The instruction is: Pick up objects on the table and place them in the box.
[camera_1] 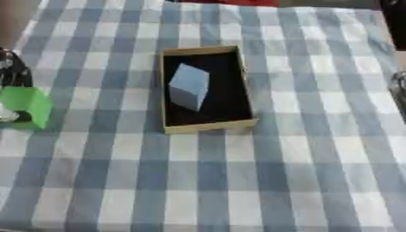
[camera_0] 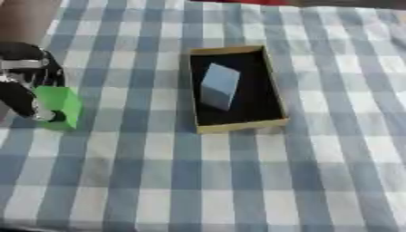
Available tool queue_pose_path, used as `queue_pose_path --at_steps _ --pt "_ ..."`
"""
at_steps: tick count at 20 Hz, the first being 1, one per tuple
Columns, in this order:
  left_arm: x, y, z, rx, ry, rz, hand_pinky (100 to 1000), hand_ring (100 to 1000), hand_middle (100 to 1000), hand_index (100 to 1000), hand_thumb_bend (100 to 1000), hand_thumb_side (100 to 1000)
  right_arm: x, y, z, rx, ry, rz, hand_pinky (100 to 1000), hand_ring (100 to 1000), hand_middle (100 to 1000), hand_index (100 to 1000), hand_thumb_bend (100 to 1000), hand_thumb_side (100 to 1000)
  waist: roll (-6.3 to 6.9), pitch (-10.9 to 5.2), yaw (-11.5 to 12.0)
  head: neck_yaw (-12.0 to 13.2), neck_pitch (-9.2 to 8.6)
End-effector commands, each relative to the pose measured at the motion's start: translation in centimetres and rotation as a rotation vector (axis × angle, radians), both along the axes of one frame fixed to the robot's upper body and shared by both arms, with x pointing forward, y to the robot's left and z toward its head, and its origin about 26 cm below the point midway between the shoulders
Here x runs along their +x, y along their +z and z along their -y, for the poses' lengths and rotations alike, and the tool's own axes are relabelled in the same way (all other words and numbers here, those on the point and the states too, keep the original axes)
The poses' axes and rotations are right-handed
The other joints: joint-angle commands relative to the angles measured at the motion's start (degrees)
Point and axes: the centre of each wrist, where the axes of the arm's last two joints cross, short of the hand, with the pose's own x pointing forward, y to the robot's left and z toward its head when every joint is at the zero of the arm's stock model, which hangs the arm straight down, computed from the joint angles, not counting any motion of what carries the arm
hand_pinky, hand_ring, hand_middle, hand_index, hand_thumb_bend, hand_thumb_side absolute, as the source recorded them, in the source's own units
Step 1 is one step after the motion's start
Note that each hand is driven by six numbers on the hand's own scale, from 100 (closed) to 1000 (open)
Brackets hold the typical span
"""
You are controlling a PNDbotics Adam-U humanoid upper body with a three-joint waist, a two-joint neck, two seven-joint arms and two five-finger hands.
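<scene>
Blue and white checked cloth (camera_0: 238, 181) covered the whole table, with a strip of red showing past its far edge. At the table's left edge my left hand (camera_0: 28, 84) came in black and silver, its fingers curled round a green block (camera_0: 63, 105) held just above the cloth, one lit face turned toward me. Near the table's middle lay the box (camera_0: 273, 90), tan-walled and black inside, its long axis running from the far edge toward the near edge, slightly askew. Inside it a pale blue-grey block (camera_0: 219, 86) stood flat, turned at an angle. At the right edge, in the right eye view, a dark sliver showed; I could not tell what it was.
</scene>
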Motion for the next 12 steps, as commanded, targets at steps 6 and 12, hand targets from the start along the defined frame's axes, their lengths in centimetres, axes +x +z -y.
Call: queue_pose_path --at_steps 6,12 --pt "-1.7 5.0 0.2 -0.035 -0.042 0.133 556 518 474 617 266 271 -0.4 0.9 0.3 -0.009 -0.008 0.034 840 807 823 824 100 1000 0.29 -1.25 0.3 -0.54 0.08" --pt "-2.9 8.5 2.7 -0.055 -0.131 0.226 546 506 461 604 240 276 -0.4 0.9 0.4 -0.019 -0.012 0.034 840 807 823 824 100 1000 0.57 -1.7 0.68 -1.13 0.39"
